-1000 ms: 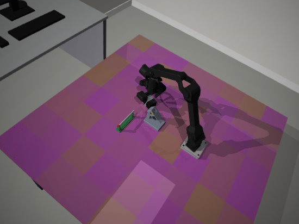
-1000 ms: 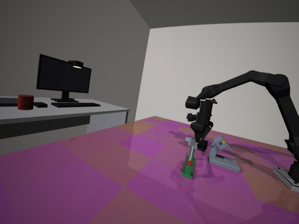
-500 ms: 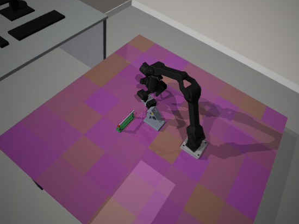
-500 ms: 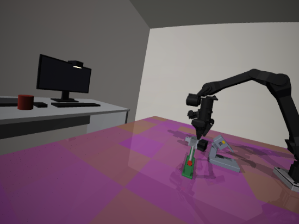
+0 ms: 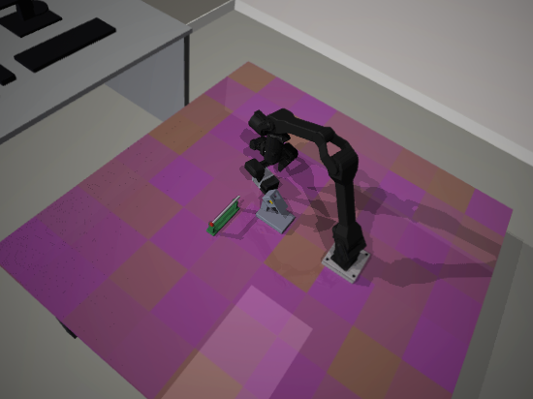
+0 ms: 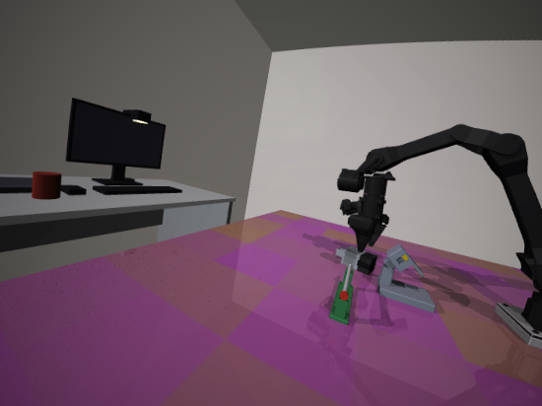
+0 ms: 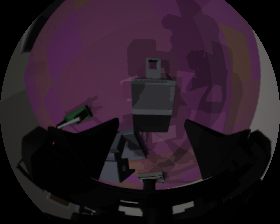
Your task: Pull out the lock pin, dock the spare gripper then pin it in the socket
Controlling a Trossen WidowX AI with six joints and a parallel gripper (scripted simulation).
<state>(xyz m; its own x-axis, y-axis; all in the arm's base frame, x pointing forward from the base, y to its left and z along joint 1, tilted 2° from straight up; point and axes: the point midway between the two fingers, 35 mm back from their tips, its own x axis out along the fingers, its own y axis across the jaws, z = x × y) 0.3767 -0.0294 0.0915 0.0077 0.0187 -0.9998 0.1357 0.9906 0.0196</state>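
Observation:
My gripper [image 6: 368, 247] [image 7: 152, 122] is open and empty, pointing down. The spare gripper [image 5: 263, 178] [image 6: 351, 256] [image 7: 152, 95], a grey body with a dark end and a holed spigot, is below and between my fingertips, apart from them. Its dark end faces the mount; whether it rests flat on the table is unclear. The grey mount [image 5: 278, 220] [image 6: 409, 295] [image 7: 114, 171] has a tilted socket with a yellow mark; no pin shows in it. The pin [image 5: 226, 209] [image 6: 347, 278] [image 7: 70, 122], pale with a red head, lies along the green rack [image 5: 224, 222] [image 6: 340, 313] [image 7: 76, 113].
The mount stands close to the spare gripper, between it and the arm's base plate [image 5: 356, 273] [image 6: 512, 319]. The green rack is on the mount's other side in the top view, to the left. A desk [image 5: 141, 16] [image 6: 207, 204] with a monitor stands beyond the table.

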